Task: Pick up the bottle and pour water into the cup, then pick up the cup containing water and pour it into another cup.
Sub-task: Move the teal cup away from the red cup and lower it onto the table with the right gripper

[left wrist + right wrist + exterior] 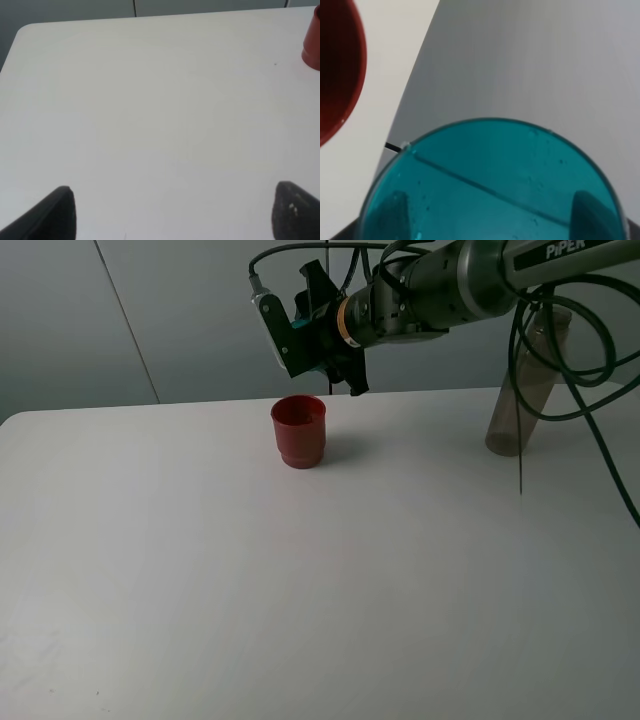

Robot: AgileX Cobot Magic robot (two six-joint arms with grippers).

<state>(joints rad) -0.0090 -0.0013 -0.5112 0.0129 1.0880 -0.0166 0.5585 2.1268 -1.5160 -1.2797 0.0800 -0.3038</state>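
My right gripper reaches across the middle and is shut on the teal cup, which it holds tipped on its side just above and behind the red cup. In the right wrist view the teal cup fills the lower part, my fingers show through its wall, and the red cup's rim lies off to one side. The grey-brown bottle stands at the far right of the table, partly behind cables. My left gripper is open over bare table, with the red cup at the view's edge.
The white table runs to a grey wall at the back. Black cables hang from the right arm, in front of the bottle.
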